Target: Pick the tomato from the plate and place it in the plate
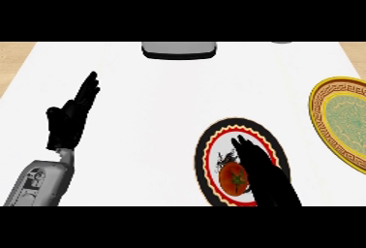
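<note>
Two plates on the white counter (157,106) in my head view, so here's how it sits. My right hand (266,177) comes in from the lower edge and lies over the nearer plate (207,145), the one with the black rim, red and yellow zigzag ring and white middle. Its fingers (243,147) are stretched out pretty straight, pointing up and a bit left across the plate, not wrapped around anything. The tomato (233,178) is on that same plate, in its lower part, green stem star facing up, right at the left edge of my hand; it looks like the hand touches or slightly overlaps it, but I honestly can't tell if there's contact. The other plate (343,123), yellow rim with a dark key pattern and a greenish centre, is off at the right edge, partly cut off, and nothing's on the part I can see. My left hand (70,121) is over at the left, open, fingers pointing up, just resting there holding nothing, grey forearm below it. At the far edge of the counter there's a grey boxy thing (178,50).
</note>
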### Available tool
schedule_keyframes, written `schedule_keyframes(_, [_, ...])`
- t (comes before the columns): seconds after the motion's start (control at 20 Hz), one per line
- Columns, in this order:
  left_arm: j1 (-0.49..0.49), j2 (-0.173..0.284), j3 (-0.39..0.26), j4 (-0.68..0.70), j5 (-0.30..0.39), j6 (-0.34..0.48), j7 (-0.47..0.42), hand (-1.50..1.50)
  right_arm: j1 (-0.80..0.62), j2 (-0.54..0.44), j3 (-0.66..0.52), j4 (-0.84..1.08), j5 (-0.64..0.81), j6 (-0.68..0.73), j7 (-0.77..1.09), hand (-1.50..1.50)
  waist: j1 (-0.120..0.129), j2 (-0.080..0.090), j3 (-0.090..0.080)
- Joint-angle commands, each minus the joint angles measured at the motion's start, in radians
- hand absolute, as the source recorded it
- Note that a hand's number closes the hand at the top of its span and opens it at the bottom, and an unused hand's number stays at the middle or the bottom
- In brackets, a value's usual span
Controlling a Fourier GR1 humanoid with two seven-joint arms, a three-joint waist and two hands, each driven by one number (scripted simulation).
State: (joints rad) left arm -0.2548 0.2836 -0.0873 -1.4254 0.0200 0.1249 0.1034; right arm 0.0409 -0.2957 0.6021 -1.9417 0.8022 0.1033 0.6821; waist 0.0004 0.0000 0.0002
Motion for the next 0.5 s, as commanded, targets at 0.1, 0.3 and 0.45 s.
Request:
schedule_keyframes(0.1, [-0.019,-0.014,0.057,0.034,-0.021,-0.046,-0.008,0.0,0.032,0.038,-0.018,0.069,0.041,0.004,-0.06,-1.5,-0.003,0.0,0.0])
schedule_keyframes(0.3, [0.029,-0.016,0.073,0.038,-0.041,-0.062,-0.067,0.0,0.026,0.068,-0.043,0.132,0.039,-0.001,-0.094,-1.5,-0.001,0.0,0.0])
schedule_keyframes(0.45, [-0.021,-0.072,0.044,0.042,-0.07,-0.025,-0.006,0.0,0.053,0.061,-0.036,0.221,0.081,-0.053,-0.156,-1.5,-0.003,0.0,0.0])
